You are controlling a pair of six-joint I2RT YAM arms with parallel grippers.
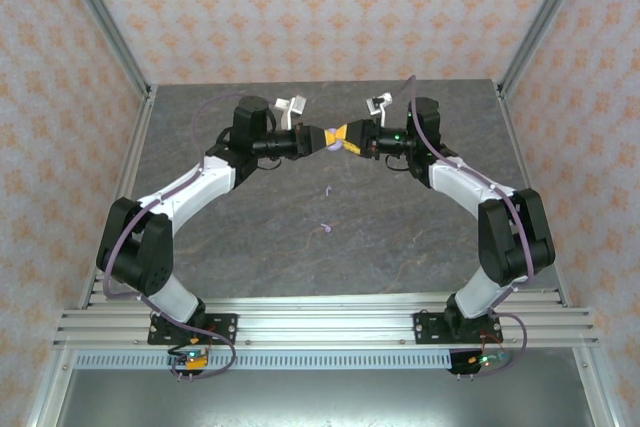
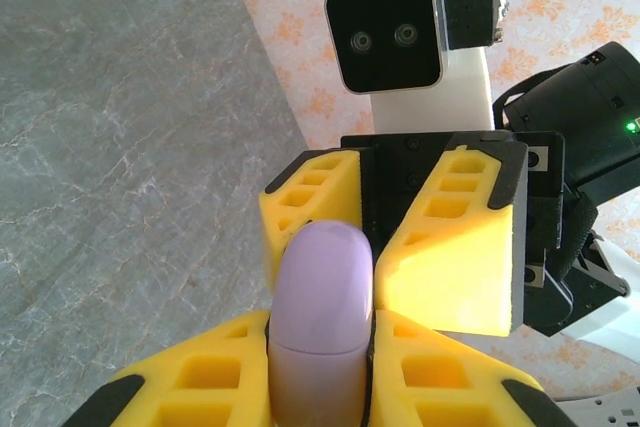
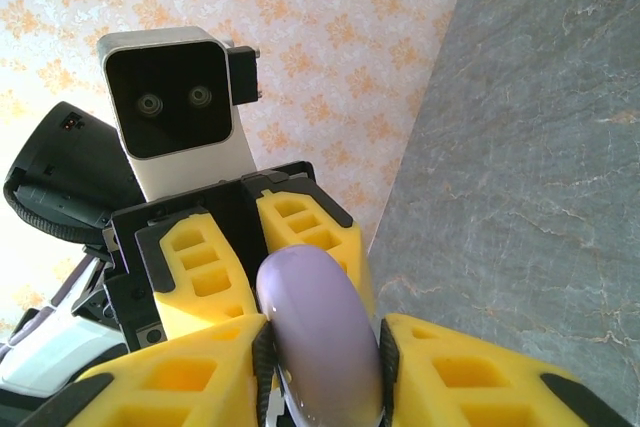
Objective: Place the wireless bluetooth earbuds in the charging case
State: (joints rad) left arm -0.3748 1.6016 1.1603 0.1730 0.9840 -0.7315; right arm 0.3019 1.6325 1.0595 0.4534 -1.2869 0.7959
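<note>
A lavender charging case hangs in the air above the far middle of the table, between my grippers. My left gripper is shut on its lower part, below a seam across the shell. My right gripper is closing on the same case from the opposite side, its yellow fingers facing mine. In the right wrist view the left fingers stand behind the case. Two tiny lavender earbuds lie on the table below: one nearer the case, another closer to me.
The grey stone table is bounded by metal corner posts and patterned walls. An aluminium rail carrying both arm bases runs along the near edge. Cables loop off each arm.
</note>
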